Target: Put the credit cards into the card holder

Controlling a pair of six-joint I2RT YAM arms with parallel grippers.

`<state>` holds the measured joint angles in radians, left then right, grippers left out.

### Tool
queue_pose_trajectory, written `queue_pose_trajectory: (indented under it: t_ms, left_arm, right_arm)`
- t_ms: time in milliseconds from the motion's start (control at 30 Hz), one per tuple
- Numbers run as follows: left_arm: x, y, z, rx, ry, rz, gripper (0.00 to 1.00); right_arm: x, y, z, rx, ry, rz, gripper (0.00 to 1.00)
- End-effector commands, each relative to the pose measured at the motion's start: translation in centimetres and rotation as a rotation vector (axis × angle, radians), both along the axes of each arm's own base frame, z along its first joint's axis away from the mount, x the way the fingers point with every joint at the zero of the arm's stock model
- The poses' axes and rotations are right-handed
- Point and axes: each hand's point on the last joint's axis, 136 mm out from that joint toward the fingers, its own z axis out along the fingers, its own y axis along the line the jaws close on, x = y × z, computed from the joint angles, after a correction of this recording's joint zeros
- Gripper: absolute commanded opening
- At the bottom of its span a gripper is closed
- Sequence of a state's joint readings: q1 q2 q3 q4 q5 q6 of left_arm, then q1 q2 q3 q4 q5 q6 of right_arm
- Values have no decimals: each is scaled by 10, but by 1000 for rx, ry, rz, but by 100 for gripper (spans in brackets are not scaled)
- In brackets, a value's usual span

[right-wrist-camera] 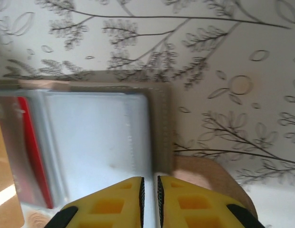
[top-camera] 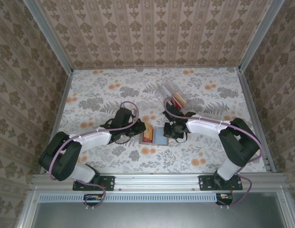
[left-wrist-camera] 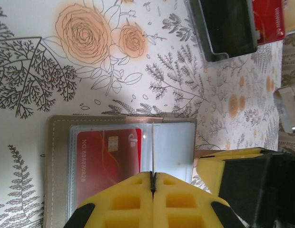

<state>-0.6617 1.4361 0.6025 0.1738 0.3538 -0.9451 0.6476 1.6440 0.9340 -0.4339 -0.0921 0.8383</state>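
Over the card holder (left-wrist-camera: 57,161), left pincer (left-wrist-camera: 152,178) clenched on orange card (left-wrist-camera: 152,142); right pincer (right-wrist-camera: 150,190) beside, state unclear

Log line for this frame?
left claw: shut on thin card over card holder | red card: sleeved | right claw: at empty sleeve

Taupe card holder (left-wrist-camera: 57,166), red card (left-wrist-camera: 107,164) glowing inside, left gripper (left-wrist-camera: 152,176) bright yellow (black-trimmed), and that white table (left-wrist-camera: 52,42) sprawling with grey ferns, orange roses.

Floral-patterned table (top-camera: 100,95), open card holder (top-camera: 159,137) near its front, clear box (top-camera: 167,90) farther back.
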Motion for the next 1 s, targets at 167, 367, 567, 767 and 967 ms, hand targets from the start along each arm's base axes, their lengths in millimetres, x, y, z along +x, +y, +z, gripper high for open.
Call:
queue_pose_trajectory:
  t_ms: [167,367,567,767,967]
  left_arm:
    - [4,-16,-5,-5,-36,-45,0]
    - [0,-20,-14,-2,-32,-58,0]
    - [-5,-24,-20,-18,-36,-67,1]
    - [-9,-26,-33,3,-21,-80,2]
    - [-12,-27,-37,21,-25,-91,4]
  right_arm:
    - [-6,-18,-14,-77,20,-10,19]
    - [-9,-18,-23,-72,36,-18,18]
    - [-10,-19,-27,-77,42,-21,17]
    - [-11,-18,-30,-72,50,-22,17]
    - [-9,-16,-30,-66,49,-21,17]
